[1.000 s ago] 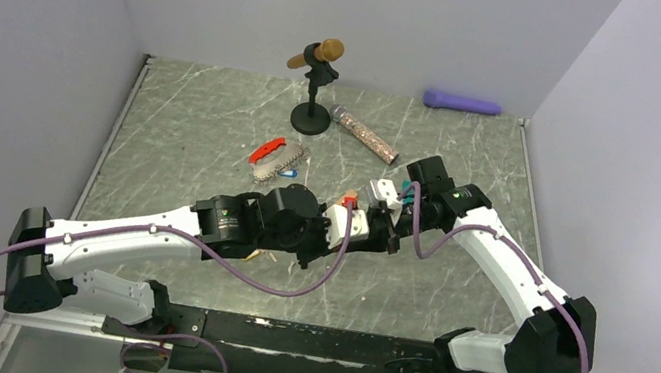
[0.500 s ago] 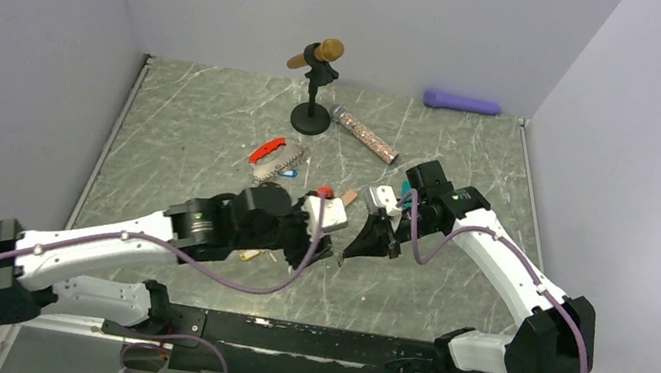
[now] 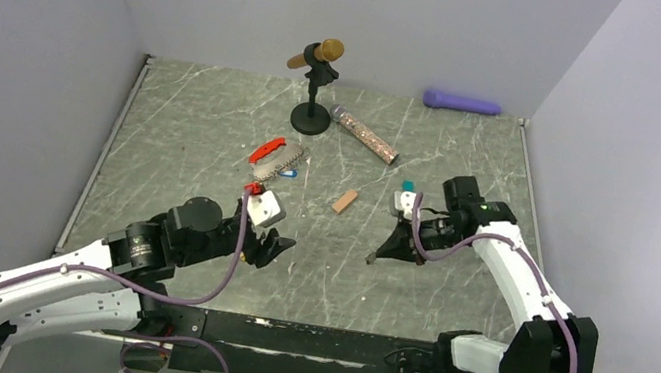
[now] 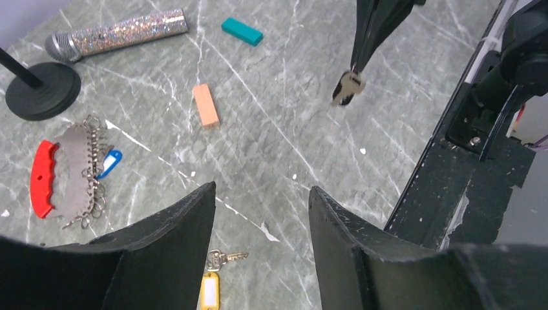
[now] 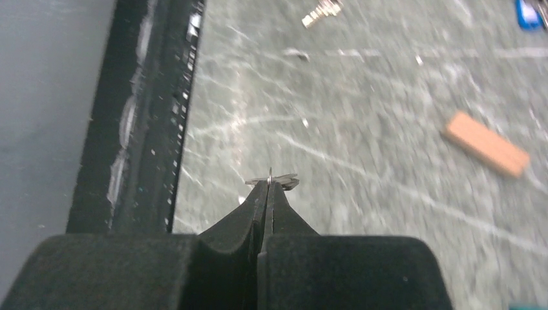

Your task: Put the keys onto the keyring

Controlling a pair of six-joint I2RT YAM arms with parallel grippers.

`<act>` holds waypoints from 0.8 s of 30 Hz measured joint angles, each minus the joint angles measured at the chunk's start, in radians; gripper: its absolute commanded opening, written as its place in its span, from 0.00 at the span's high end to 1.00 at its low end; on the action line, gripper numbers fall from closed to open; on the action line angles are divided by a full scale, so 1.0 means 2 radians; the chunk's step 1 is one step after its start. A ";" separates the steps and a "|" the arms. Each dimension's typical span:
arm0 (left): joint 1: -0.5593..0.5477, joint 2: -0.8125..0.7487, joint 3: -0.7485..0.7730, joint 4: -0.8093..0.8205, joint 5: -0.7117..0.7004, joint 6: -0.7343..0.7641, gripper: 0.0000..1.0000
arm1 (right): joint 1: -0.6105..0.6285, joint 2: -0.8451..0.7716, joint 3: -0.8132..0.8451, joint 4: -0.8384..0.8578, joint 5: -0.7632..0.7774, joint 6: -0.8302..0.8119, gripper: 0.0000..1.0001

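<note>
Top external:
- My left fingers (image 3: 274, 246): parted, holding nothing, over the near-left worktop (image 3: 187, 112).
- My right fingers (image 3: 383, 253): closed, tips angled down right of centre. What they grip is too small to make out here.
- Keyring (image 3: 271, 154): red clip with silvery chain, flat at mid-worktop, close to my left wrist in this view.
- Blue-tagged key (image 3: 289, 174): against the chain.
- Tan block (image 3: 344, 201): between the keyring and my right fingers.
- Teal block (image 3: 407, 185): beside my right wrist.

Left wrist:
- My left fingers stand wide, with bare worktop between them.
- Yellow-tagged key (image 4: 209, 289): lies just below the gap.
- Key (image 4: 347, 87): hangs from the tips of my right fingers.

Right wrist:
- My right fingers are pressed into a line, with the key pinched crosswise at the tips.
- The tan block lies to the right, blurred.
</note>
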 measured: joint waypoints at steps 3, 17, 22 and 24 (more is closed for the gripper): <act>0.001 -0.001 -0.009 -0.003 -0.003 -0.002 0.41 | -0.051 -0.006 -0.010 -0.020 0.031 -0.026 1.00; 0.004 -0.042 -0.034 -0.004 -0.014 0.004 0.40 | -0.090 0.045 -0.029 -0.013 0.150 -0.045 1.00; 0.005 -0.059 -0.049 -0.006 -0.017 0.004 0.40 | -0.051 0.096 -0.022 0.024 0.179 -0.015 1.00; 0.005 -0.067 -0.052 -0.008 -0.019 0.004 0.39 | -0.031 0.112 -0.017 0.044 0.189 0.003 1.00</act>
